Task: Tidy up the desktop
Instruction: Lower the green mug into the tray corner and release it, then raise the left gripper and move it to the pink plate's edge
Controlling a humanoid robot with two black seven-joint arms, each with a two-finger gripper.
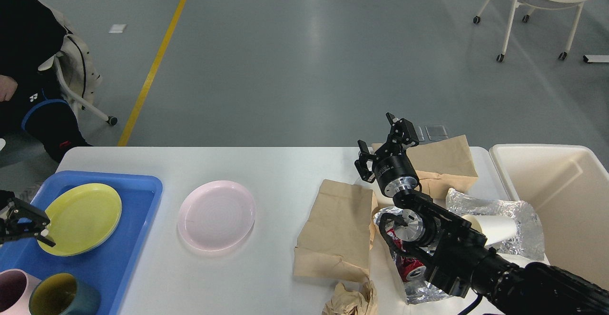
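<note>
The white desktop [285, 167] spans the view. On its left, a blue tray [142, 196] holds a yellow plate [81, 217], a pink cup [12, 289] and a teal cup [64, 298]. My left gripper [40, 227] hovers open and empty over the tray, at the yellow plate's left rim and above the cups. A pink plate [216, 215] lies on the bare tabletop. My right gripper [379, 134] stands open and empty, raised above the brown paper bags [338, 224] on the right.
Right of the flat bag lie a second brown bag [445, 160], crumpled foil [523, 220], a white paper cup [497, 227], a crushed red can [413, 270] and crumpled brown paper [349, 300]. A cream bin [561, 201] stands at the right edge. A seated person [28, 67] is at far left.
</note>
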